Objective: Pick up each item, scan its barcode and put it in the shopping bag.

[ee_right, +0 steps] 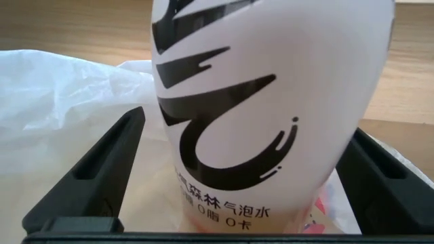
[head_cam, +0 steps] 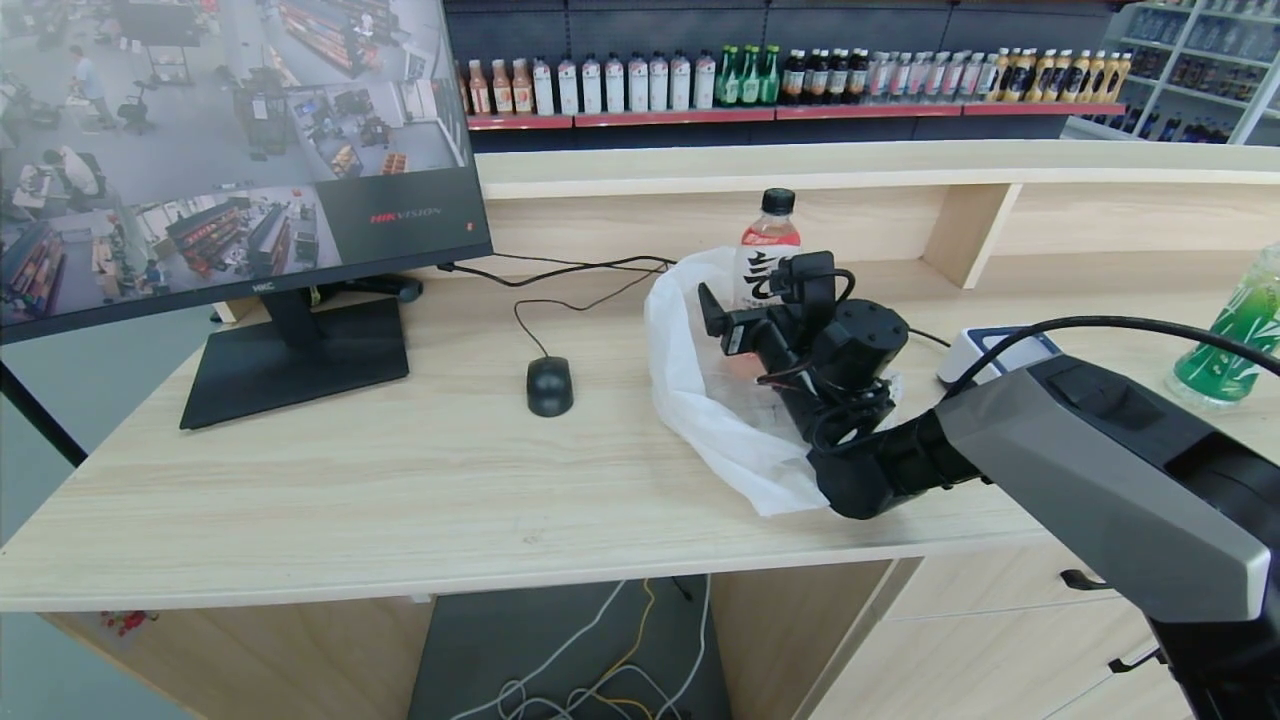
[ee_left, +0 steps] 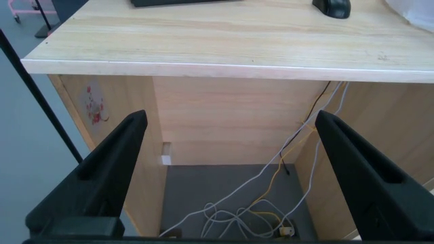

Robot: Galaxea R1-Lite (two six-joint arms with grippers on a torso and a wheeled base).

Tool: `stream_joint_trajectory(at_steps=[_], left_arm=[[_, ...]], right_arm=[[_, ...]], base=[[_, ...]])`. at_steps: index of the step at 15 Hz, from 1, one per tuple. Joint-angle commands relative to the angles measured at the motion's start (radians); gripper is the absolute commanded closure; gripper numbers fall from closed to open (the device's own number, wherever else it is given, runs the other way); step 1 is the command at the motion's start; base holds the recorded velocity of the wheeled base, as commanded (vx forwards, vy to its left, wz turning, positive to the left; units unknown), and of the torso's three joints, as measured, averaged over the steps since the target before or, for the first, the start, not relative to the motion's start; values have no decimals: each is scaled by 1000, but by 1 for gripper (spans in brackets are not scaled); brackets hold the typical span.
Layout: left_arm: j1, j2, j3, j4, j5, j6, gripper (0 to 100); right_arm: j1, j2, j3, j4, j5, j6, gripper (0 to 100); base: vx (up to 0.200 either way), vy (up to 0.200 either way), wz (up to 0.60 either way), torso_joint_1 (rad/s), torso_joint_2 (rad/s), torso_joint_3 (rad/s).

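Observation:
A bottle (head_cam: 768, 240) with a black cap and a white label with black strokes stands upright inside the white plastic shopping bag (head_cam: 690, 400) on the wooden counter. My right gripper (head_cam: 740, 300) is inside the bag's mouth, open, one finger on each side of the bottle. In the right wrist view the bottle (ee_right: 271, 102) stands between the spread fingers (ee_right: 115, 163), with a gap to it on one side and the bag (ee_right: 61, 88) behind. My left gripper (ee_left: 230, 118) is open and holds nothing. It is in front of the counter's front edge (ee_left: 224, 68), facing the space under the desk.
A monitor (head_cam: 230, 150) on a black stand and a black mouse (head_cam: 549, 385) sit left of the bag. A white scanner (head_cam: 985, 350) and a green bottle (head_cam: 1240, 330) stand to the right. A raised wooden ledge (head_cam: 800, 165) runs along the counter's back. Cables (ee_left: 251, 203) lie under the desk.

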Motion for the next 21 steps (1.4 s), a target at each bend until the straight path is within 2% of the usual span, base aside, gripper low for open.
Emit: stream_joint_trajectory(at_steps=[1,7,18,21], left_arm=[[0,0,1,0,0,0,0],[0,0,0,0,0,0,0],[0,0,1,0,0,-3,0],[0,0,0,0,0,-3,0]], right_arm=[[0,-1,0,-5,1,4,0],[-6,-12,34,-49,1,4,0],[31,-150,38,-39,4,0,0],[52,-200,83,-39,2,0,0]], base=[[0,0,0,0,0,0],[0,0,0,0,0,0],[0,0,0,0,0,0],[0,0,0,0,0,0]])
